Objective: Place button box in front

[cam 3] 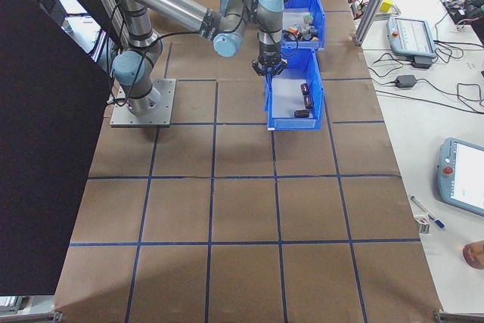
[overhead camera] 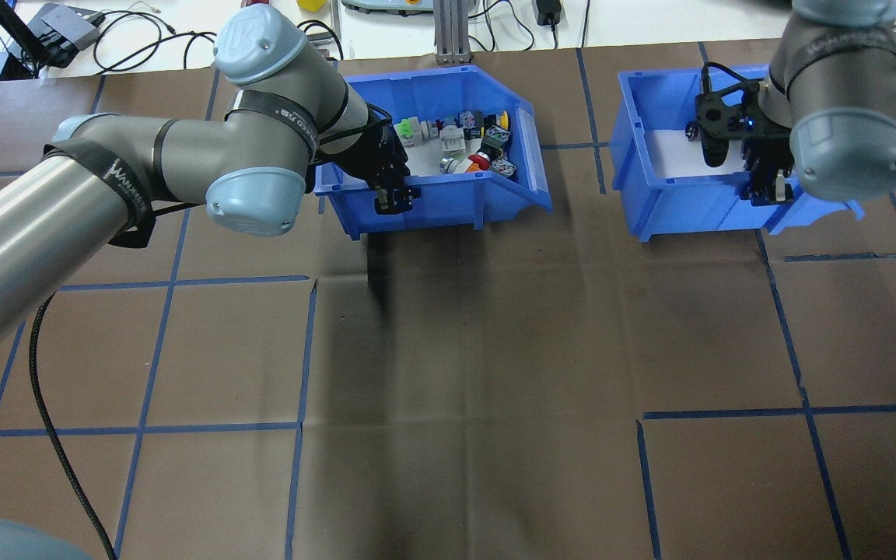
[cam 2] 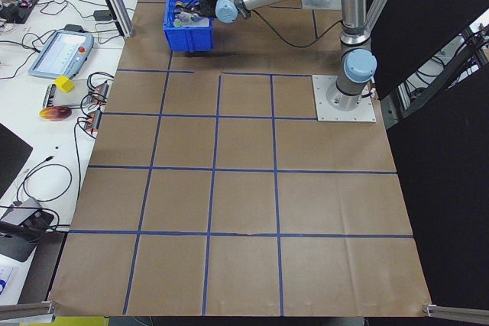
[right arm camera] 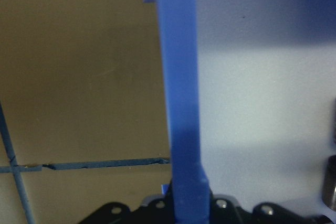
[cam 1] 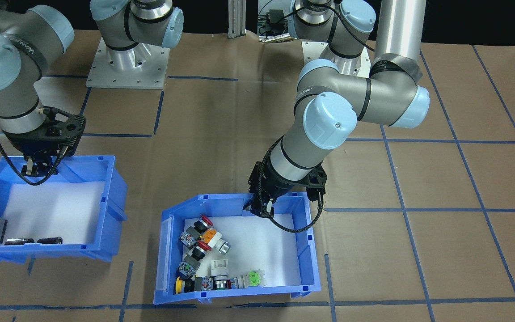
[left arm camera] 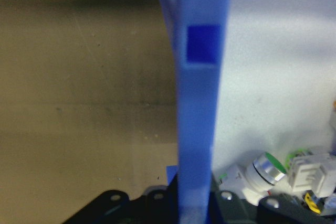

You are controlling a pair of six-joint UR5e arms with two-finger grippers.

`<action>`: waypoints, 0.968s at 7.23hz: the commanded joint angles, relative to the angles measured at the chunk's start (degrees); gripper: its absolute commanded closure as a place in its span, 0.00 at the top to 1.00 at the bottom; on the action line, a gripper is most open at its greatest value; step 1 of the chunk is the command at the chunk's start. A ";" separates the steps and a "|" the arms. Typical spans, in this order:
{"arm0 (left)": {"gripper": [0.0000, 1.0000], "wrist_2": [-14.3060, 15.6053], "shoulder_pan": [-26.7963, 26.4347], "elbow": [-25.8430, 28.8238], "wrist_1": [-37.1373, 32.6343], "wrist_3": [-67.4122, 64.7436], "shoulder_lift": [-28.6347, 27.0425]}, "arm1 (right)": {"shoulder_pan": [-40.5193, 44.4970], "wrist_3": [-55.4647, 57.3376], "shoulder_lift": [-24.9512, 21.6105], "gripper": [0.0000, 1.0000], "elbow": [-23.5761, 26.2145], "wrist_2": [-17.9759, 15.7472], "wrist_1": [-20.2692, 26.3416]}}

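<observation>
Brown paper marked with blue tape lines covered the table [overhead camera: 463, 350], and two blue bins sat side by side near its far edge from the robot. The button box [overhead camera: 448, 206], lined with white foam and holding push-buttons [cam 1: 201, 257] with red, orange, green and yellow caps, had the left gripper [overhead camera: 392, 196] closed over its wall nearest the robot, one finger inside and one outside. The other blue bin [overhead camera: 681, 210], holding dark cylinders [cam 1: 20, 238], had the right gripper [overhead camera: 767, 190] clamped on its near wall the same way.
</observation>
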 commanded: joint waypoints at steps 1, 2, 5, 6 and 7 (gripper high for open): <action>0.00 -0.23 -1.68 0.64 0.09 -4.13 -1.48 | -1.05 -0.92 -8.30 0.03 9.02 -0.25 -0.30; 0.00 -0.14 -2.30 0.64 0.61 -4.16 -2.36 | -1.05 -1.01 -10.07 0.03 11.14 -0.34 0.40; 0.00 0.04 -2.57 1.43 1.76 -3.55 -3.50 | -1.05 -1.01 -11.84 0.03 11.78 -0.61 4.71; 0.03 0.04 -2.57 1.52 1.68 -3.20 -3.77 | -1.05 -1.01 -12.11 0.03 11.87 -0.61 4.80; 0.16 -0.05 -2.57 1.52 1.59 -2.76 -3.68 | -1.05 -0.92 -12.37 0.03 11.87 -0.61 5.93</action>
